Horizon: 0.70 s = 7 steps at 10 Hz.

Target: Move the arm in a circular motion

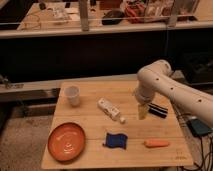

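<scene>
My white tubular arm (170, 90) comes in from the right edge and bends at a rounded joint above the right side of the wooden table (90, 117). Its pale tapered gripper (143, 112) points down, well above the table, beside a black-and-white striped object (158, 110) and right of a white bottle (110, 108) lying on its side. It holds nothing that I can see.
On the table stand a white cup (72, 95) at the back left, an orange plate (66, 141) at the front left, a blue cloth (115, 140) at the front middle and an orange carrot-like object (157, 144) at the front right. A dark rail and shelf lie behind the table.
</scene>
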Available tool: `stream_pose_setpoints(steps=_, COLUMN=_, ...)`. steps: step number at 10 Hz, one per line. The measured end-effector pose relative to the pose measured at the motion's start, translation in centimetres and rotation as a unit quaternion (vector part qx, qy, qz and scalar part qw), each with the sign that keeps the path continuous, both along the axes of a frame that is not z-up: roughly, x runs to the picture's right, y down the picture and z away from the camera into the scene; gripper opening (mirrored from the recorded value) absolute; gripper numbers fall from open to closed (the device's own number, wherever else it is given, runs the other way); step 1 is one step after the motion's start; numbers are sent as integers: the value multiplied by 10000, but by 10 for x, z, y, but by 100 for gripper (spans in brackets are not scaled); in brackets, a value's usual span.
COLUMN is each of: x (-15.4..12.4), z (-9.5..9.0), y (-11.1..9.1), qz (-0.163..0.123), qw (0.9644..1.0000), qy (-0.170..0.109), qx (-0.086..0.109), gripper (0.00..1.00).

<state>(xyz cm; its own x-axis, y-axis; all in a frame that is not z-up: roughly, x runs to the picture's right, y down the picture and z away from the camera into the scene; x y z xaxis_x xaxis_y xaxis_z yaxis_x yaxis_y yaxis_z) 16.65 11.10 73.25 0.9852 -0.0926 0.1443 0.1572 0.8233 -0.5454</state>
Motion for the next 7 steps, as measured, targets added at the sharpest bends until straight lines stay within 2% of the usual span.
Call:
stream_pose_setpoints(steps=2, x=-28, z=-7, y=8, qz=-195, qw=9995, qy=-218, qx=71, gripper=80)
stream_pose_setpoints(steps=4, x=-68, z=-15, y=15, qz=-453, qw=9974, qy=-539, qx=128, gripper=80)
stream_pose_setpoints(steps=6, x=-110, z=-21, y=21, qz=-785, qw=9934, qy=-826, qx=161, gripper=80)
stream_pose_setpoints(steps=7, x=-138, z=-23, y=24, qz=-1018, qw=9895, qy=-1006, qx=177, gripper=80)
